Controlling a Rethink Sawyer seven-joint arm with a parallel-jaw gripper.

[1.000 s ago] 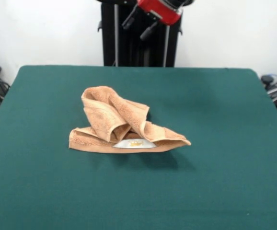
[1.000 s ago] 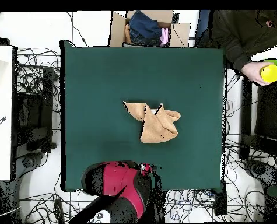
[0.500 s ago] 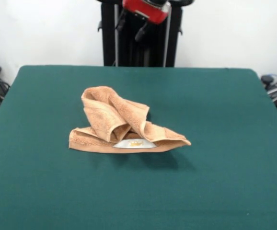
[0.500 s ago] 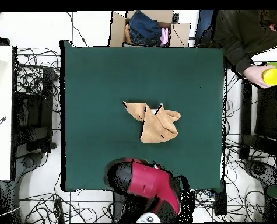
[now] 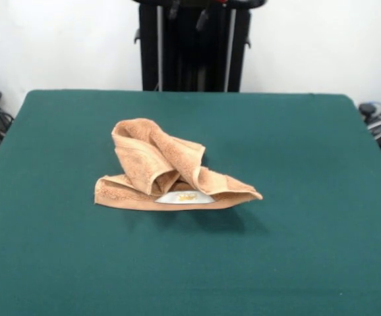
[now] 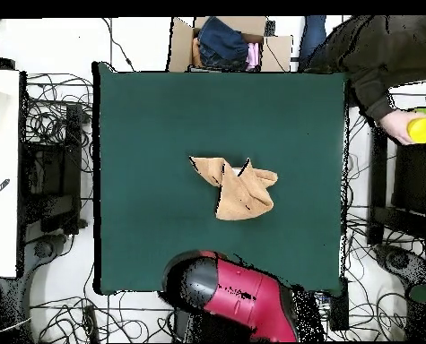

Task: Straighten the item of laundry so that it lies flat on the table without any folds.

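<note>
The orange-tan towel [image 5: 171, 174] lies crumpled in a folded heap near the middle of the dark green table [image 5: 309, 164]. Its white label [image 5: 185, 197] shows at the front edge. In the overhead view the towel [image 6: 239, 186] is a bunched, roughly triangular shape on the table [image 6: 162, 134]. My gripper [image 5: 188, 10] shows only as dark tips at the top edge, high above the table's far side and well clear of the towel. The red and black arm [image 6: 239, 296] hangs over the table's base-side edge.
The black pedestal [image 5: 190, 52] stands behind the table's far edge. A cardboard box of clothes [image 6: 225, 40] sits beyond the table. A person's hand [image 6: 397, 124] holds a yellow-green bowl [image 6: 422, 126] off the table's right side. Cables lie around the table.
The arm has risen and turned: its red part has left the front view's top, and it has swung right along the base edge in the overhead view. The towel has not moved.
</note>
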